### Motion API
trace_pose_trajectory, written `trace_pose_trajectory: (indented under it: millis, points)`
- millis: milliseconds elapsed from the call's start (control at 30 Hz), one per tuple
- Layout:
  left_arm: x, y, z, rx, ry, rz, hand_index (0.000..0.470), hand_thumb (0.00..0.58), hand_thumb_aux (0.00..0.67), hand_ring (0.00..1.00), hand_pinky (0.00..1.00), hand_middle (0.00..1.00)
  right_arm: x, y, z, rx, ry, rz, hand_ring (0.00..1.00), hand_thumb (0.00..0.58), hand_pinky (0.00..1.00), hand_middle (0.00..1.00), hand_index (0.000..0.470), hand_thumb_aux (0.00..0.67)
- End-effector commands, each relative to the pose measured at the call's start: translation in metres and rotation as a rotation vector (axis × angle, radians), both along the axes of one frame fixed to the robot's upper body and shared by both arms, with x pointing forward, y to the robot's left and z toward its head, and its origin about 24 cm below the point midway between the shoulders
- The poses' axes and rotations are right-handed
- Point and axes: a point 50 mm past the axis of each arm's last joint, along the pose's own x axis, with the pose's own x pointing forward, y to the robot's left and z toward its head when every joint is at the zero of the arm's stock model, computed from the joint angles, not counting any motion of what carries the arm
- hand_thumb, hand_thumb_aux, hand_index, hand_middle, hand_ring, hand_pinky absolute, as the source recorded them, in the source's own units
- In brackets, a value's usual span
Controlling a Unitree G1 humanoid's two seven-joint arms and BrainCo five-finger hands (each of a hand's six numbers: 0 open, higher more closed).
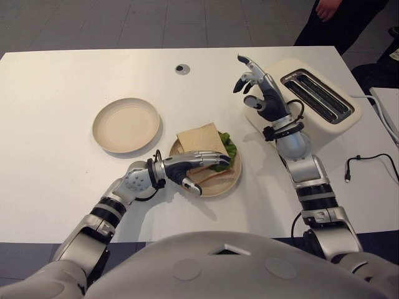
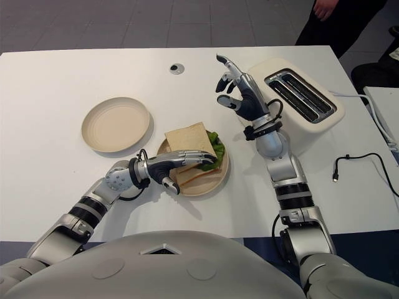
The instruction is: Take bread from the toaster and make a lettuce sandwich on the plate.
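A beige plate [image 1: 225, 185] near the table's middle holds a sandwich: a bottom bread slice [image 1: 206, 176], green lettuce [image 1: 227, 148] and a top bread slice [image 1: 199, 139]. My left hand [image 1: 187, 167] lies across the plate's near side, fingers stretched over the sandwich's front edge and just above it, not closed around it. My right hand [image 1: 260, 90] is raised above the table between the plate and the cream toaster [image 1: 315, 99], fingers half open and holding nothing. The toaster's slots [image 1: 317, 94] look empty.
A second, empty beige plate [image 1: 126, 124] sits left of the sandwich plate. A small round grommet [image 1: 181, 68] is at the table's far middle. A black cable [image 1: 368, 163] lies at the right, near the toaster's cord. A person stands beyond the far right corner.
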Motion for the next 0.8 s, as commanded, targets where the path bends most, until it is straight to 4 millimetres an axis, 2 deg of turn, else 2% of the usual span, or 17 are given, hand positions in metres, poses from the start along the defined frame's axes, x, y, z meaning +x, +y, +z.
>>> trace_pose_trajectory:
  millis: [33,67,100,133,167,200,233,267,433,533,700,800]
  points:
    - [0.004,0.007,0.044,-0.275,-0.059,0.036,0.000,0.000,0.000,0.00,0.00,0.00,-0.025,0.007,-0.002,0.076,0.101,0.226,0.67,0.000,0.67,0.67,0.000,0.000]
    - [-0.001,0.010,0.054,-0.341,-0.047,0.007,0.000,0.000,0.000,0.00,0.00,0.00,-0.032,0.007,-0.003,0.091,0.133,0.290,0.78,0.058,0.78,0.78,0.024,0.034]
    - [-0.008,0.013,0.062,-0.395,-0.015,-0.032,0.000,0.000,0.000,0.00,0.00,0.00,-0.039,0.005,-0.003,0.111,0.168,0.344,0.91,0.468,0.91,0.91,0.264,0.376]
    - [-0.014,0.017,0.068,-0.438,0.024,-0.071,0.000,0.000,0.000,0.00,0.00,0.00,-0.045,0.002,-0.003,0.122,0.202,0.393,1.00,0.580,1.00,1.00,0.470,0.670]
    - [-0.020,0.022,0.072,-0.473,0.071,-0.113,0.109,0.237,0.155,0.23,0.23,0.23,-0.053,-0.001,-0.005,0.123,0.245,0.447,1.00,0.580,1.00,1.00,0.470,0.670]
    - [-0.026,0.026,0.073,-0.487,0.120,-0.156,0.470,0.580,0.670,0.95,0.95,0.95,-0.060,-0.004,-0.008,0.119,0.293,0.498,1.00,0.580,1.00,1.00,0.470,0.670]
    - [-0.032,0.031,0.072,-0.480,0.170,-0.192,0.470,0.580,0.670,1.00,1.00,1.00,-0.068,-0.006,-0.012,0.102,0.349,0.548,1.00,0.580,1.00,1.00,0.470,0.670]
    - [-0.038,0.035,0.068,-0.455,0.219,-0.224,0.470,0.580,0.670,1.00,1.00,1.00,-0.075,-0.008,-0.018,0.073,0.412,0.594,1.00,0.580,1.00,1.00,0.470,0.670]
    - [-0.069,0.050,0.020,-0.114,0.454,-0.350,0.470,0.580,0.670,1.00,1.00,1.00,-0.117,-0.014,-0.058,-0.174,0.715,0.784,1.00,0.580,1.00,1.00,0.470,0.670]
    - [-0.075,0.057,-0.005,0.036,0.526,-0.350,0.470,0.580,0.670,1.00,1.00,1.00,-0.136,-0.017,-0.081,-0.314,0.852,0.845,1.00,0.580,1.00,1.00,0.470,0.670]
    - [-0.062,0.049,-0.037,0.163,0.534,-0.214,0.470,0.580,0.670,1.00,1.00,1.00,-0.132,-0.006,-0.114,-0.451,0.889,0.756,1.00,0.580,1.00,1.00,0.470,0.670]
    - [-0.038,0.039,-0.055,0.217,0.464,-0.026,0.470,0.580,0.670,1.00,1.00,1.00,-0.100,0.005,-0.131,-0.478,0.776,0.523,1.00,0.580,1.00,1.00,0.470,0.670]
